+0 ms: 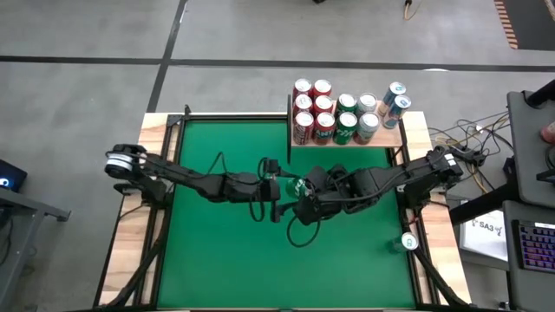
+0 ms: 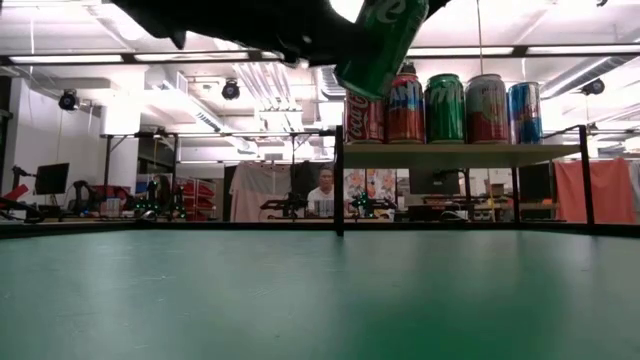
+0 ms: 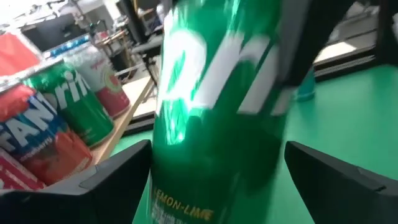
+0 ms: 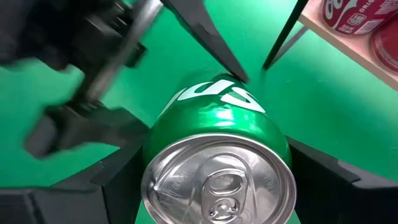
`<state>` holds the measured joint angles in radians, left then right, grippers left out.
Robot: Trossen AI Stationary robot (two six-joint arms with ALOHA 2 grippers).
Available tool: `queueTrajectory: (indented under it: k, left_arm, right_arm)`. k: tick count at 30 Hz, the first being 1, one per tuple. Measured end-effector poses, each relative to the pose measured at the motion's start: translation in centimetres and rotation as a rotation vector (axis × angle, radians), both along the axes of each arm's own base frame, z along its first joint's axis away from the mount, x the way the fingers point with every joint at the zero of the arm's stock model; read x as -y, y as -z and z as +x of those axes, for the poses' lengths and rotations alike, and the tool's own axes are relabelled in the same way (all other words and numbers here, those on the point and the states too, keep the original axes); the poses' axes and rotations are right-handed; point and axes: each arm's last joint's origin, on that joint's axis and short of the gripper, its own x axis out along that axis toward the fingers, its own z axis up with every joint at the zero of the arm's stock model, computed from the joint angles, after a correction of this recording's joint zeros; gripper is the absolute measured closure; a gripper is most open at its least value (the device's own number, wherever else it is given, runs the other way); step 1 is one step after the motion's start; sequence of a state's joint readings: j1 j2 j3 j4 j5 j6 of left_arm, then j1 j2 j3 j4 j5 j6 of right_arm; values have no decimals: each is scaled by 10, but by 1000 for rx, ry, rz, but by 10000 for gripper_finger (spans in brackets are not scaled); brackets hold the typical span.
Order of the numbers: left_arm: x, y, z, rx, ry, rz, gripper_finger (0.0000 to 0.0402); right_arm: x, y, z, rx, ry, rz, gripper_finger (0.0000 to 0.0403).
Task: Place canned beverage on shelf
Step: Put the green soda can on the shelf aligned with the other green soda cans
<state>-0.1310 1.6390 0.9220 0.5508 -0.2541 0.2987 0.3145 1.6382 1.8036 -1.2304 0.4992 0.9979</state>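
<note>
A green lemon-lime can [image 1: 295,186] hangs tilted in the air above the middle of the green table, top end toward my right gripper [image 4: 217,180], which is shut on it. My left gripper [image 3: 217,168] comes in level from the table's left, open, one finger on either side of the can's lower half [image 3: 217,124]. The shelf [image 1: 392,139], a light-wood board on black posts, stands at the table's far right and carries several red, green and blue cans [image 2: 445,105]. My right gripper pinches the can's side walls just below the top rim [image 4: 158,140] between its two fingers [image 4: 118,180]. It comes slanting down from the table's right. The can is lifted clear of the table and tilted, its bottom end pointing down and left. My left gripper's fingers [image 3: 118,174] flank the can's lower half; whether they touch it I cannot tell.
One more can [image 1: 408,242] stands on the green table top just inside its right edge. The shelf's black post [image 4: 283,37] rises close beyond the held can. Open green felt [image 1: 225,251] lies toward the near edge.
</note>
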Motion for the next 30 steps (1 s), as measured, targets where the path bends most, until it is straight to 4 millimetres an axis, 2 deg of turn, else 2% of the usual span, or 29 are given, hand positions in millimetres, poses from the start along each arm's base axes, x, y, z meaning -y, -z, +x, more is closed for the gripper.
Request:
queueTrajectory:
  k: [5,9,15,23,30]
  left_arm:
    - [0,4,10,-10,-37,11,51]
    - [-1,4,10,-6,-97,21,56]
    - [-2,3,9,-6,-118,27,113]
    - [0,1,8,21,-123,12,113]
    - [1,0,3,149,-118,-32,113]
  right_arm:
    - [1,1,0,5,17,4,103]
    - [2,1,1,2,13,-8,103]
    - [3,0,2,6,4,-10,103]
    - [3,-1,1,8,-8,-17,76]
    - [3,-23,-2,55,-48,-16,66]
